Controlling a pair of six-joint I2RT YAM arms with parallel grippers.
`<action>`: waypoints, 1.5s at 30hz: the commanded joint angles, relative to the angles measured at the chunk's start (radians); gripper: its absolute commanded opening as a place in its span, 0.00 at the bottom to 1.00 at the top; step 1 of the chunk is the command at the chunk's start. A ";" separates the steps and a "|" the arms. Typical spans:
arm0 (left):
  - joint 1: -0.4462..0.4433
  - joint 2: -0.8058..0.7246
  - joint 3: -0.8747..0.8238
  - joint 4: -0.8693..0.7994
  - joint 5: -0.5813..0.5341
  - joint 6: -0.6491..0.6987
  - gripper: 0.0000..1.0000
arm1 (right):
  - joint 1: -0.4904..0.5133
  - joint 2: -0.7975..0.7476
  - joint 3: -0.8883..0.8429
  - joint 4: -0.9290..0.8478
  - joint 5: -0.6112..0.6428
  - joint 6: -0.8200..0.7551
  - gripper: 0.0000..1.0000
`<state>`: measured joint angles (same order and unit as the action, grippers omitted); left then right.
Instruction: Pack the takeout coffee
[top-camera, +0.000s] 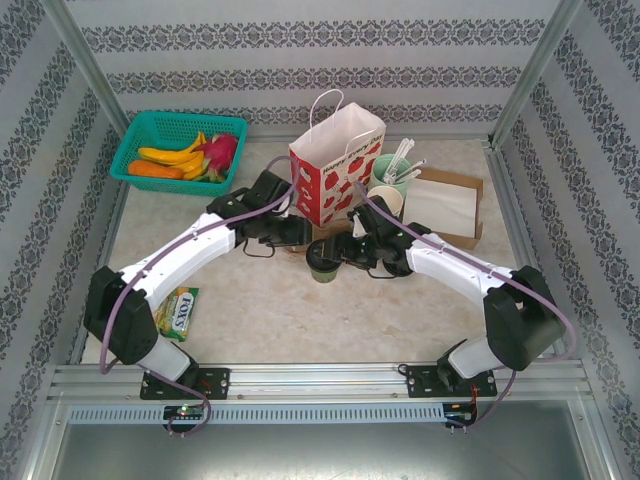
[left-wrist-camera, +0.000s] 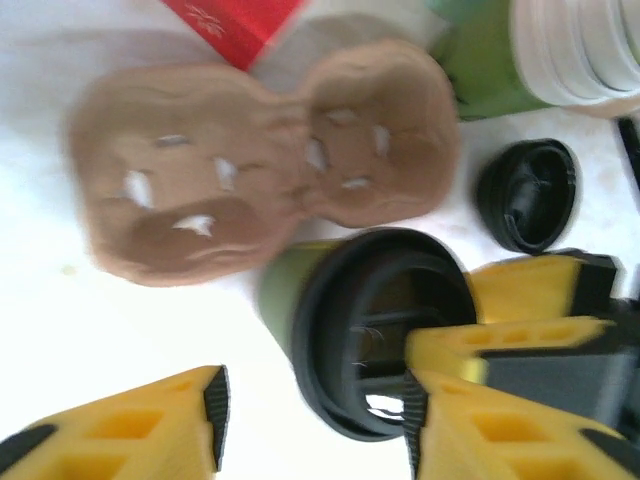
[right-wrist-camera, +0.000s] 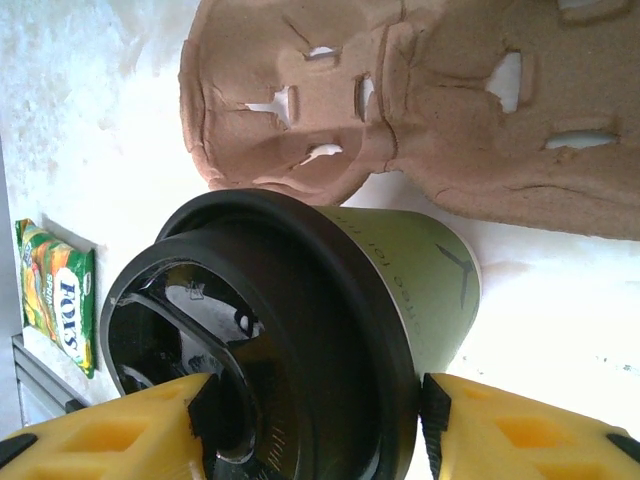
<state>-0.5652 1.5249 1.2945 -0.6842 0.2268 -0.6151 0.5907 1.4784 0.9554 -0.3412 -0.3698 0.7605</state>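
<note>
Right gripper (right-wrist-camera: 315, 400) opens around the coffee's black lid (right-wrist-camera: 330, 265), the cup upright on the table (top-camera: 300, 320) beside a pulp tray (right-wrist-camera: 420, 100). Left gripper (left-wrist-camera: 318, 415) is spread, one finger near the lid. Both arms reach inward to mid-table.

Bright and even from overhead, with soft short shadows on the worktop (top-camera: 300, 320) around the takeout coffee (top-camera: 323, 262). At the left wrist, smeared by motion and blown out white beside it. At the right wrist, sharper, with glare on its lid (right-wrist-camera: 270, 330).
</note>
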 joint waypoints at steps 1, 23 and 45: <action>0.047 -0.025 -0.043 -0.043 -0.167 -0.132 0.61 | 0.017 0.016 0.025 -0.083 0.056 -0.021 0.60; 0.068 0.064 -0.160 -0.029 -0.086 -0.214 0.99 | 0.089 0.026 0.115 -0.075 0.144 -0.125 0.98; 0.049 0.127 -0.135 -0.014 -0.012 -0.176 0.99 | 0.145 0.178 0.233 -0.234 0.259 -0.150 0.92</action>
<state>-0.5041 1.6321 1.1427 -0.7067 0.1955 -0.8124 0.7181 1.6299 1.1603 -0.5053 -0.1757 0.6369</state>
